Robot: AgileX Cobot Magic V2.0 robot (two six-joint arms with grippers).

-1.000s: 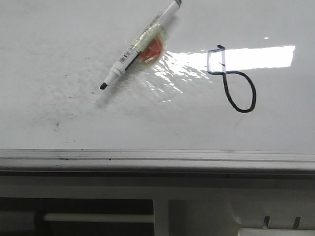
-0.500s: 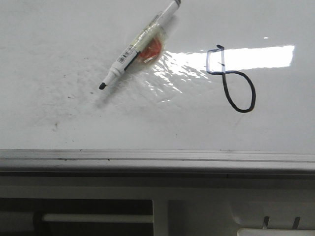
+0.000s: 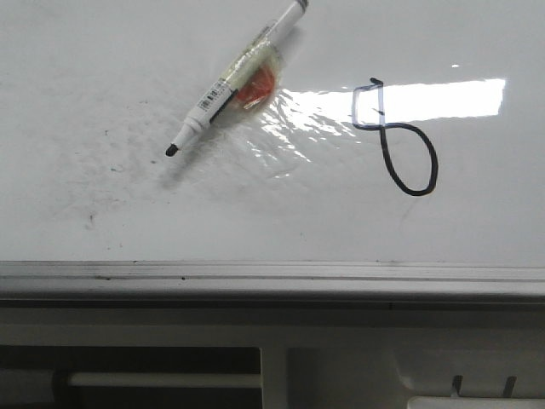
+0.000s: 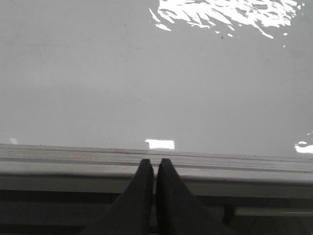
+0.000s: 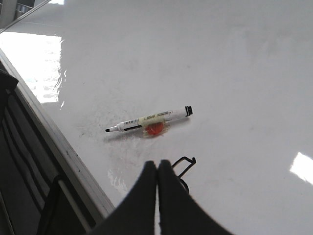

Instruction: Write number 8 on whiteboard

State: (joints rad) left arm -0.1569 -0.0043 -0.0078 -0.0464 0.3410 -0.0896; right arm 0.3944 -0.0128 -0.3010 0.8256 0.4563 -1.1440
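Note:
The whiteboard [image 3: 102, 213] fills the front view, glossy white with faint grey smears. On its right half stands the number 8 [image 3: 400, 141], a thin black line with a boxy upper loop and an oval lower loop. A white marker [image 3: 234, 78] with a black tip, tape and an orange blob lies loose on the board, left of the 8. In the right wrist view the marker [image 5: 149, 121] lies beyond my right gripper [image 5: 157, 163], which is shut and empty, partly covering the 8 [image 5: 186, 164]. My left gripper [image 4: 155, 162] is shut and empty over the board's edge rail [image 4: 73, 159].
A grey metal rail [image 3: 272, 277] runs along the board's near edge. Below it lies a cream panel [image 3: 341, 358] with dark openings. A bright rectangular light reflection [image 3: 443, 98] crosses the board beside the 8.
The whole front view has shifted slightly: marker and 8 sit a few pixels further left than before. Neither gripper shows in that view.

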